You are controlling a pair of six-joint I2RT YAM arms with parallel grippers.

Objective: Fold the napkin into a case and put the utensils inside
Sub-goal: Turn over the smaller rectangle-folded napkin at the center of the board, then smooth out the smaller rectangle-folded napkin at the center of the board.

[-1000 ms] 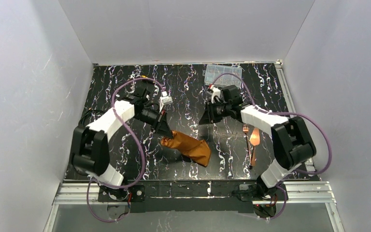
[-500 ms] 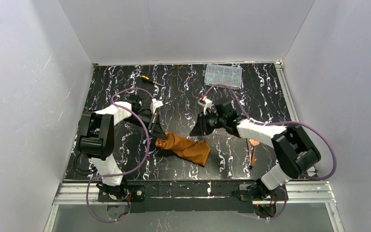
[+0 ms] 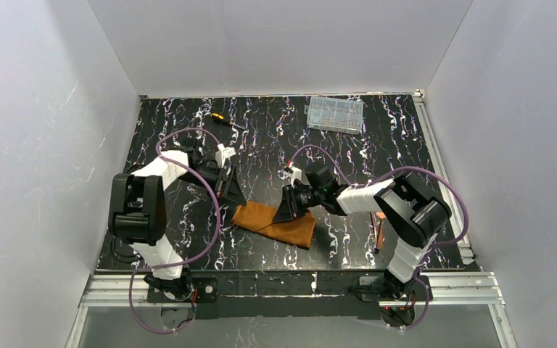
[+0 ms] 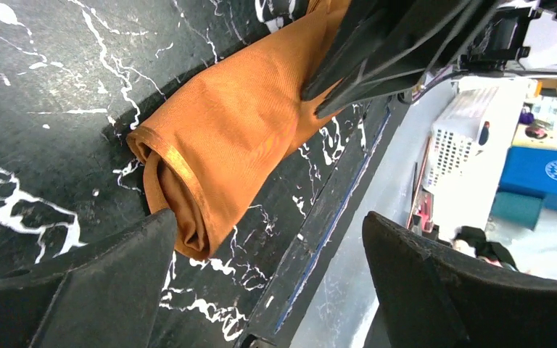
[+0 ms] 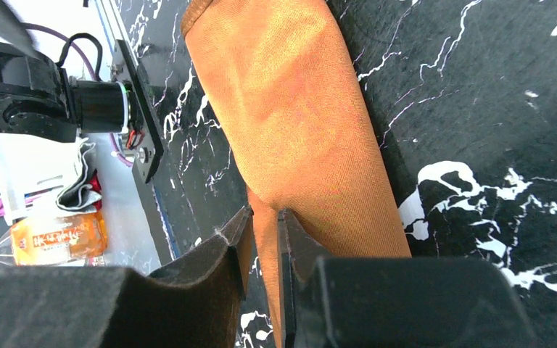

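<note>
Down on the black marbled tabletop (image 3: 268, 138) we've got the napkin (image 3: 301, 232), folded up into a narrow rust-orange bundle and lying flat on a slant. Left jaws first: they sit at the napkin's left end and they're spread wide, with nothing gripped. The left wrist view shows one jaw just beside the napkin's (image 4: 239, 138) layered, rolled-over end; whether it touches, I can't tell. The other jaw stands well clear of the napkin. Over to the right jaws: they're down on the middle of the napkin, by its far long edge, and drawn almost together. The right wrist view shows a strip of the napkin (image 5: 297, 109) running into the slim gap, so they look nipped onto a fold of it. From the left wrist you can see those dark jaws coming in from above and meeting the orange fabric. The right arm (image 3: 366, 196) reaches in low from the napkin's right. And the utensils (image 3: 380, 233)? Off to the right of the napkin and well apart from it, copper pieces lie on the tabletop, partly hidden behind that arm, and how many there are I can't tell. Far beyond the napkin and to its right sits a clear box (image 3: 335, 113). Far beyond the napkin and to its left lies a small screwdriver (image 3: 220, 117). The napkin's right end lies flat, with neither pair of jaws on it.
</note>
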